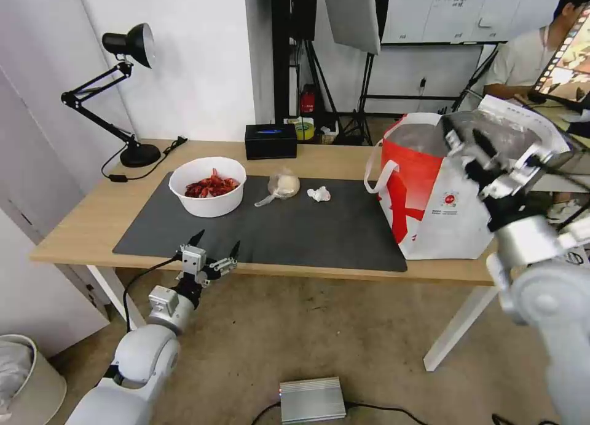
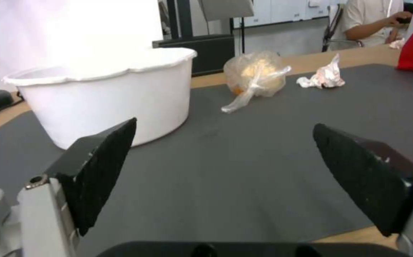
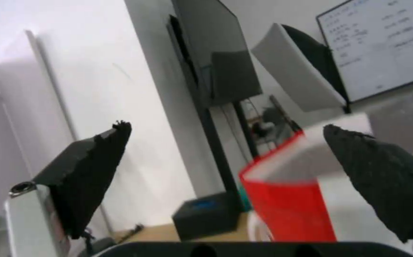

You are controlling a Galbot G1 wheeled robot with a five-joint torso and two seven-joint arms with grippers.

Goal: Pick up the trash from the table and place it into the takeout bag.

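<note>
The trash lies on the dark mat [image 1: 295,228] of the table [image 1: 92,216]: a white bowl [image 1: 208,187] [image 2: 106,92] of red crayfish shells, a knotted clear plastic bag [image 1: 281,185] [image 2: 256,76] and a small crumpled tissue [image 1: 319,194] [image 2: 325,75]. My left gripper [image 1: 216,240] [image 2: 224,125] hangs open and empty at the mat's near edge, in front of the bowl. At the table's right end the takeout bag [image 1: 436,197] [image 3: 287,200] stands upright, mouth open. My right gripper [image 1: 470,141] [image 3: 225,128] is open over its mouth, nothing between the fingers.
A black tissue box [image 1: 270,141] sits at the back edge and a black desk lamp [image 1: 126,87] at the back left. On the floor lie a grey metal box [image 1: 312,399] and a white bin [image 1: 24,376]. Tripods stand behind the table.
</note>
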